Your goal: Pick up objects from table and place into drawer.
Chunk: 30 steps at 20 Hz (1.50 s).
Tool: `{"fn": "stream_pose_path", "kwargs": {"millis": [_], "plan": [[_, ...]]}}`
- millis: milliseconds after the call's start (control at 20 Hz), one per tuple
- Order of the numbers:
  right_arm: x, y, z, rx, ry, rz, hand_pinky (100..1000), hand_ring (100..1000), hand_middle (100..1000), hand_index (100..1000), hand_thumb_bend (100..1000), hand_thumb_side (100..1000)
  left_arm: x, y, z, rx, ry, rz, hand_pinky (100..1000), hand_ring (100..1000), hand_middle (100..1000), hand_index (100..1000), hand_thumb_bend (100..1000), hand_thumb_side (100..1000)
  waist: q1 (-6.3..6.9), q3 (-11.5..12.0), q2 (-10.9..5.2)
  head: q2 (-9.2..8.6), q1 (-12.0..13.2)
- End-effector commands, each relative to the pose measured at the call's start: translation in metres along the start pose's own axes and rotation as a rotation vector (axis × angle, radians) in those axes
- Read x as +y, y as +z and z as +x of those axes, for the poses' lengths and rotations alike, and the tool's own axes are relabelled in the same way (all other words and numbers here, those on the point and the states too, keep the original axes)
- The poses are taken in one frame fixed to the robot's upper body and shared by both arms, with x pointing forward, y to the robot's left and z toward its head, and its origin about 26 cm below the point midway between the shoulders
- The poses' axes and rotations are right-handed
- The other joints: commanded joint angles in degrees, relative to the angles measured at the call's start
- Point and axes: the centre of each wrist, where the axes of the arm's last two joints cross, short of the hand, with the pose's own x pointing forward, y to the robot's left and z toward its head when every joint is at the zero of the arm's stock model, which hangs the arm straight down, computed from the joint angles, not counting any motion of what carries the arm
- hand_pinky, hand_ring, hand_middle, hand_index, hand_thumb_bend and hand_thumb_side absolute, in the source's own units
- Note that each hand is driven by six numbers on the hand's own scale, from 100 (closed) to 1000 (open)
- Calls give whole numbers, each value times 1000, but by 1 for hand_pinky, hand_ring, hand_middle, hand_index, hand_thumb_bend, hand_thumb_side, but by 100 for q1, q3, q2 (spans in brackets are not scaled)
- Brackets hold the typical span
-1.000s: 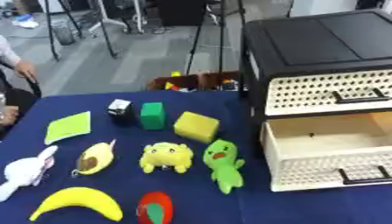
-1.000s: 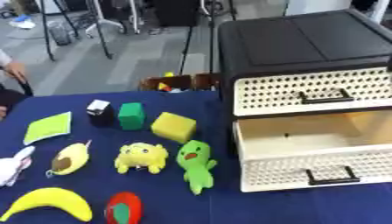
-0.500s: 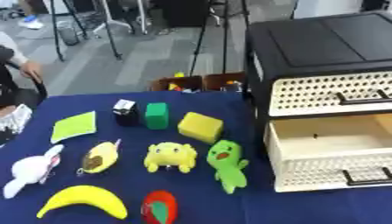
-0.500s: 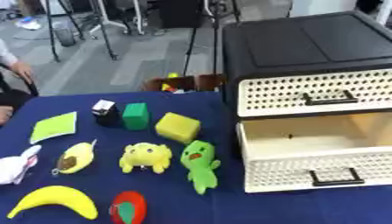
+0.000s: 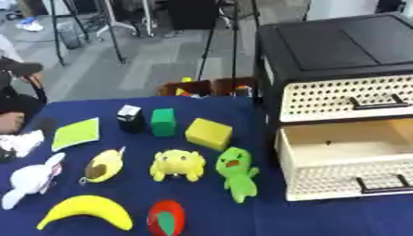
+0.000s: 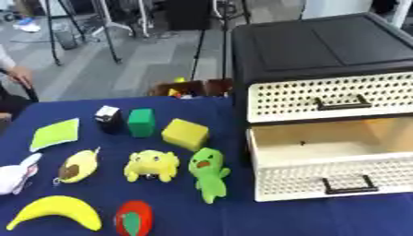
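Observation:
The left robot hand shows at the left edge of the left eye view. On the blue table [image 5: 202, 216] lie several toys: a yellow banana [image 5: 85, 210], a red and green round toy [image 5: 165, 218], a green plush figure [image 5: 236, 173], a yellow plush creature [image 5: 178, 163], an avocado plush [image 5: 104, 164], a white plush [image 5: 31, 179], a yellow block [image 5: 208, 133], a green block [image 5: 163, 121], a small black and white box [image 5: 130, 118] and a flat lime-green pad [image 5: 76, 132]. At the right a black and cream drawer unit [image 5: 339, 50] has its lower drawer [image 5: 343, 154] pulled open, nothing visible inside.
The upper drawer [image 6: 331, 97] of the unit is closed. Behind the table's far edge sit brown boxes [image 5: 208, 87] on the floor among tripod legs [image 5: 113, 41]. At the left edge a person's arm [image 5: 11, 122] and the robot's black and white left hand [image 5: 20, 140] are at the table's side.
The whole picture has barely shifted. The toys and the drawer stand as before.

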Motion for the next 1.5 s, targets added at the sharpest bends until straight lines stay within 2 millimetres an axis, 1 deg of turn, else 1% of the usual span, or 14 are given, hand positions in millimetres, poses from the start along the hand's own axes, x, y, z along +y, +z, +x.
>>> {"fn": "stream_pose_path", "kwargs": {"millis": [50, 100, 200, 350, 400, 450, 600, 800, 850, 950, 1000, 1250, 1350, 1500], "plan": [[-4, -9, 4, -25, -13, -17, 414, 530, 534, 789, 100, 830, 6, -5, -5, -67, -108, -100, 712, 755, 757, 955, 455, 708, -32, 3, -136, 6, 42], [-4, -9, 4, -23, -17, -17, 413, 529, 533, 788, 100, 828, 3, -8, -5, -87, -115, -133, 706, 751, 752, 983, 440, 677, -34, 3, -139, 9, 41], [-4, -8, 4, -23, -22, -17, 412, 528, 532, 786, 100, 830, -7, -14, -7, -111, -113, -202, 711, 758, 768, 1000, 426, 641, -36, -2, -143, 13, 42], [-3, -7, 4, -21, -23, -13, 412, 526, 529, 782, 100, 830, -18, -21, -9, -135, -99, -290, 698, 755, 773, 1000, 421, 605, -33, -26, -141, 9, 41], [-3, -7, 4, -19, -24, -12, 412, 525, 528, 781, 100, 826, -20, -22, -10, -141, -95, -317, 695, 755, 778, 1000, 442, 581, -31, -33, -138, 9, 46], [-3, -6, 4, -19, -25, -12, 412, 525, 527, 779, 100, 832, -23, -23, -10, -149, -92, -345, 686, 750, 779, 1000, 411, 566, -27, -40, -134, 10, 51], [-2, -6, 5, -16, -28, -4, 413, 522, 524, 775, 100, 834, -28, -26, -9, -172, -76, -416, 650, 725, 741, 993, 384, 500, -17, -54, -128, 13, 71], [-1, -5, 5, -14, -35, -2, 413, 521, 521, 771, 100, 832, -36, -30, -8, -174, -43, -509, 626, 695, 716, 936, 414, 514, -4, -79, -129, -6, 76], [-1, -5, 5, -13, -36, -2, 412, 521, 521, 770, 100, 831, -38, -31, -9, -168, -39, -534, 643, 707, 726, 912, 432, 525, -4, -84, -131, -6, 69], [-1, -5, 5, -13, -38, -5, 413, 520, 520, 769, 100, 831, -43, -32, -11, -154, -32, -585, 683, 750, 760, 917, 459, 533, -5, -96, -133, -12, 60], [-1, -5, 5, -12, -39, -5, 413, 519, 519, 769, 100, 831, -45, -33, -10, -156, -24, -606, 656, 735, 751, 920, 460, 529, -6, -102, -132, -19, 60], [-1, -4, 5, -5, -37, -5, 414, 517, 517, 766, 100, 830, -45, -37, -7, -176, 33, -678, 614, 689, 723, 900, 480, 521, -10, -110, -119, -43, 52], [-1, -3, 5, -2, -37, -5, 415, 515, 515, 765, 100, 829, -45, -37, -7, -176, 50, -709, 611, 694, 724, 884, 490, 525, -12, -112, -116, -50, 54], [-1, -2, 4, 4, -37, -5, 415, 512, 513, 765, 100, 831, -46, -39, -5, -173, 82, -754, 609, 706, 756, 873, 494, 524, -15, -120, -112, -65, 62]]}}
